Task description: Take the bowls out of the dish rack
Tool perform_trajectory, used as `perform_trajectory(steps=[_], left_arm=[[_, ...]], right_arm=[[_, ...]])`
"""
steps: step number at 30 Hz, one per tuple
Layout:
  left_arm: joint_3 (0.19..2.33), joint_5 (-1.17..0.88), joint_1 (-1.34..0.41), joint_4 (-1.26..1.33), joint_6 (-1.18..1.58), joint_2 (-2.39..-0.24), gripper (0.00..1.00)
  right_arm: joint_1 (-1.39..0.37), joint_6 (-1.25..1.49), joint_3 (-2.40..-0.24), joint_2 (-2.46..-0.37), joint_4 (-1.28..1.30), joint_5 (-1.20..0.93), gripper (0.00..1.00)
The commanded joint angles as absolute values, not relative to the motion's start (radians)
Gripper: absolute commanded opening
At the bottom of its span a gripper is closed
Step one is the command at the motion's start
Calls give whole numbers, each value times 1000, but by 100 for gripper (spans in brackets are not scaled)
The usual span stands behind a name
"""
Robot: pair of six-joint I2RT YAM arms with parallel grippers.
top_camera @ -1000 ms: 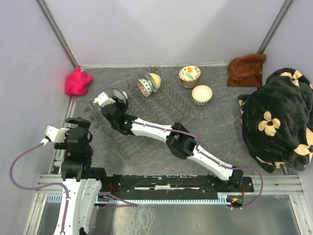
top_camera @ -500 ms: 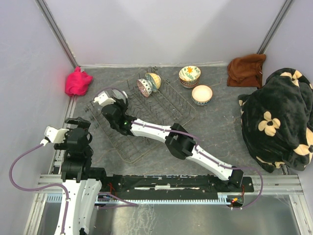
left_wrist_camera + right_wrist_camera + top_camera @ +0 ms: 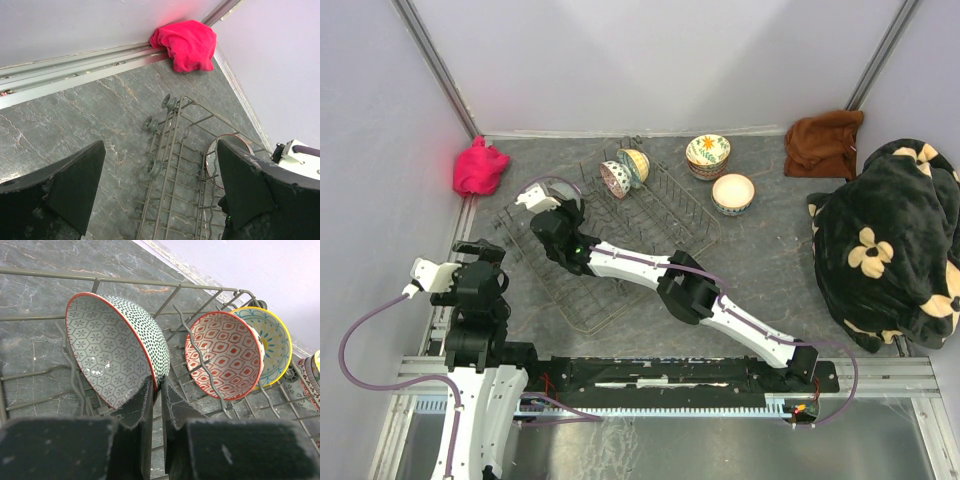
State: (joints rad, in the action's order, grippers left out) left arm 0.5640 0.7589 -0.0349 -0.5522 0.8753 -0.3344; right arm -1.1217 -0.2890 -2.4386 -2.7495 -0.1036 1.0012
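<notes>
Right arm pinches the dotted bowl at the rack's left end, ready to lift.

The right gripper (image 3: 156, 407) has its jaws clenched on the lower rim of the green-dotted bowl (image 3: 112, 355). This bowl stands on edge between tines of the dish rack (image 3: 150, 282), near a red-patterned bowl (image 3: 222, 355) and a yellow-rimmed bowl (image 3: 274, 342). The hold is on the rim only, so the lift should probably go slowly and straight up along the tines before any swing, lest the bowl catch a wire or slip. A likely landing spot is the table by the stacked bowls (image 3: 708, 155) and the white-lined bowl (image 3: 733, 192) beyond the rack. The left gripper (image 3: 160, 150) hangs with jaws wide apart, holding nothing, off to the left of the rack.
</notes>
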Motion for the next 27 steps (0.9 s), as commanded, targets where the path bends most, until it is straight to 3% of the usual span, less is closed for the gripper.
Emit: perform_trajectory(steps=[1, 17, 27], left_arm=[[593, 788, -35, -527, 908, -330, 99], [582, 787, -35, -509, 907, -339, 99], [581, 787, -35, -506, 905, -338, 99]], right_arm=[[-1129, -305, -2471, -2764, -197, 1039, 1], [-1147, -470, -2363, -2727, -562, 1128, 1], [-1149, -496, -2311, -2672, -642, 1135, 1]])
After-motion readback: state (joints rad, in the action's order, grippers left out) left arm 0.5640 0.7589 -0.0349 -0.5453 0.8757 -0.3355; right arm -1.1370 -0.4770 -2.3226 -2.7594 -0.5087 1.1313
